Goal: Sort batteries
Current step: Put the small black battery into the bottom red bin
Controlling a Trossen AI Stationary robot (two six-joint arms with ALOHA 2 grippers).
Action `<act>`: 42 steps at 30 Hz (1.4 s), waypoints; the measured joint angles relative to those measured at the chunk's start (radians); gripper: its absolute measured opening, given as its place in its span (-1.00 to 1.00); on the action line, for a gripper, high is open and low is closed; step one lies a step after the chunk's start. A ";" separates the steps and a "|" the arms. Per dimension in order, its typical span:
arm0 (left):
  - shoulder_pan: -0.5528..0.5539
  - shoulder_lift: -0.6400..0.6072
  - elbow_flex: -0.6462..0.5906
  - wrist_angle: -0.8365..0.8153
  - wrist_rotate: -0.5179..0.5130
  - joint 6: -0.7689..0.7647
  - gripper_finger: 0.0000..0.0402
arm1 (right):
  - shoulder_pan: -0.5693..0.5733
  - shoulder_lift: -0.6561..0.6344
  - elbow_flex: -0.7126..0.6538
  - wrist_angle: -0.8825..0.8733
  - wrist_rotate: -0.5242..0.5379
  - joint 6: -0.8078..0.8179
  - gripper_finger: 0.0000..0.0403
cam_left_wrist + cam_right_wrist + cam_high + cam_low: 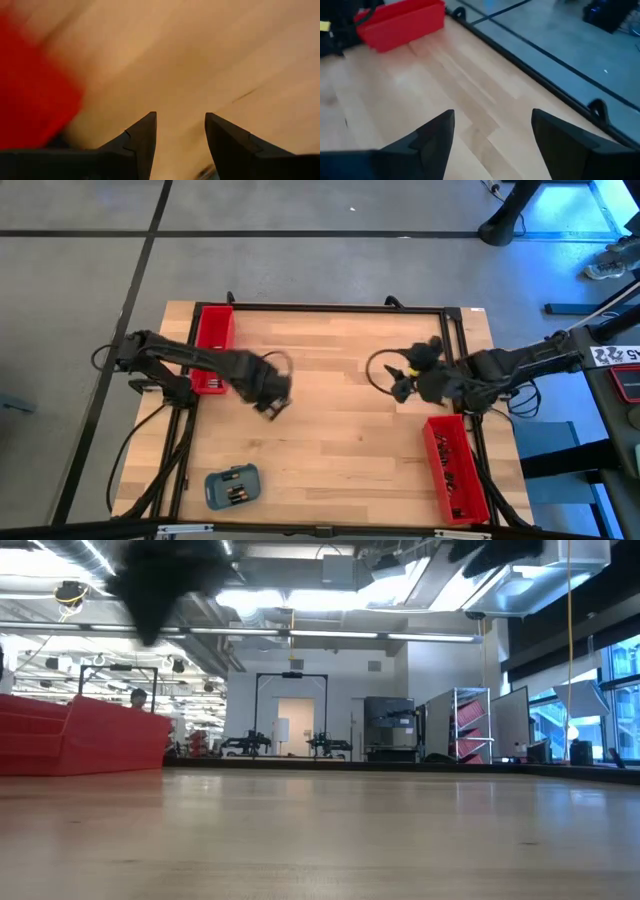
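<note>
**Both grippers empty above bare wood, batteries resting in the trays**

Nearest the front edge of the wooden table (330, 420), toward the left arm's side, sits a small blue-grey tray (232, 486) with several batteries (237, 491) lying side by side in it. On the right arm's side, a long red tray (456, 468) lies along the table's edge, with small dark cells in it that are too tiny to make out clearly.

Farther in, over the middle band of the table, the left gripper (273, 402) hangs above bare wood, its fingers (142, 137) parted with a clear gap and nothing between them. Across the table, well apart from it, the right gripper (403, 378) is also above bare wood, its fingers (437, 135) spread wide and empty.

At the far left corner stands a second long red tray (211, 346), just behind the left arm; the low view shows its red wall (85, 745). Its contents cannot be told.
</note>
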 joint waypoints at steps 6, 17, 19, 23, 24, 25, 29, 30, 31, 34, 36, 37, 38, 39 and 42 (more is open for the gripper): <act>-0.232 0.000 -0.104 -0.139 0.205 -0.173 -0.22 | -0.113 0.065 0.000 0.103 -0.155 -0.245 0.32; -0.605 -0.002 -0.298 0.110 0.573 -0.697 -0.22 | -0.159 0.101 0.000 0.131 -0.239 -0.365 0.32; -0.640 -0.002 -0.330 0.163 0.582 -0.705 -0.25 | -0.159 0.101 0.000 0.143 -0.234 -0.395 0.32; -0.692 -0.001 -0.385 0.207 0.625 -0.700 -0.45 | -0.159 0.101 0.000 0.150 -0.235 -0.443 0.32; -0.699 -0.001 -0.397 0.213 0.636 -0.701 -0.52 | -0.159 0.101 0.000 0.150 -0.235 -0.447 0.32; -0.709 -0.001 -0.408 0.221 0.649 -0.700 -0.60 | -0.158 0.101 0.000 0.150 -0.235 -0.447 0.32; -0.737 -0.001 -0.441 0.305 0.659 -0.671 -0.92 | -0.158 0.101 0.000 0.148 -0.235 -0.447 0.32; -0.744 -0.001 -0.451 0.337 0.659 -0.669 -0.96 | -0.158 0.101 0.000 0.147 -0.235 -0.447 0.32; -0.751 -0.001 -0.463 0.372 0.659 -0.669 -0.97 | -0.158 0.101 0.000 0.147 -0.235 -0.447 0.32; -0.768 -0.001 -0.505 0.485 0.658 -0.696 -0.96 | -0.158 0.101 0.000 0.146 -0.234 -0.439 0.32; -0.778 0.000 -0.526 0.534 0.657 -0.719 -0.98 | -0.158 0.101 0.000 0.146 -0.234 -0.438 0.32; -0.781 0.004 -0.533 0.544 0.657 -0.729 -0.99 | -0.158 0.101 0.000 0.146 -0.234 -0.438 0.32; -0.786 0.008 -0.540 0.547 0.657 -0.737 -0.99 | -0.158 0.101 0.000 0.146 -0.234 -0.438 0.32; -0.790 0.012 -0.548 0.554 0.657 -0.744 -0.98 | -0.158 0.101 0.000 0.146 -0.234 -0.437 0.32; -0.797 0.023 -0.567 0.604 0.656 -0.741 -0.99 | -0.158 0.101 0.000 0.146 -0.233 -0.435 0.32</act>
